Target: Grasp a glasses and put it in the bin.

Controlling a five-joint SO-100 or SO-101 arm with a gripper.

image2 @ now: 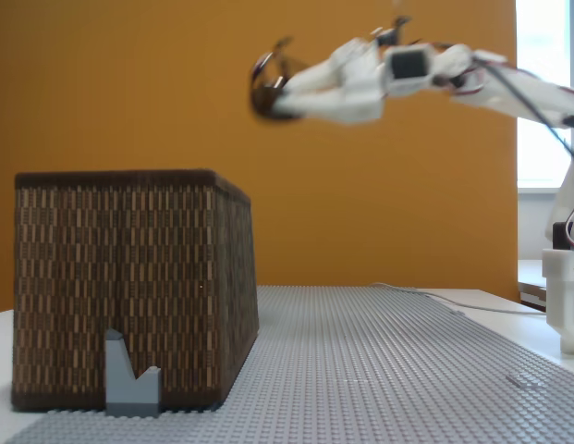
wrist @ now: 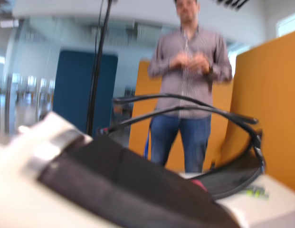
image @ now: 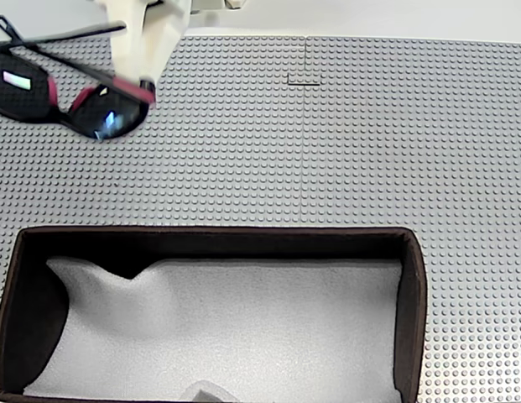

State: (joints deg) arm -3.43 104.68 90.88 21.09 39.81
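The glasses were held high in the air, above the level of the bin's rim and off to one side of it, probably so the frame would clear the wall on the way over. The gripper was clamped on the frame near one lens, the temple arms trailing free. In the wrist view the glasses rested against a dark finger pad. A person stood in the background. The bin's white foam lining lay bare.
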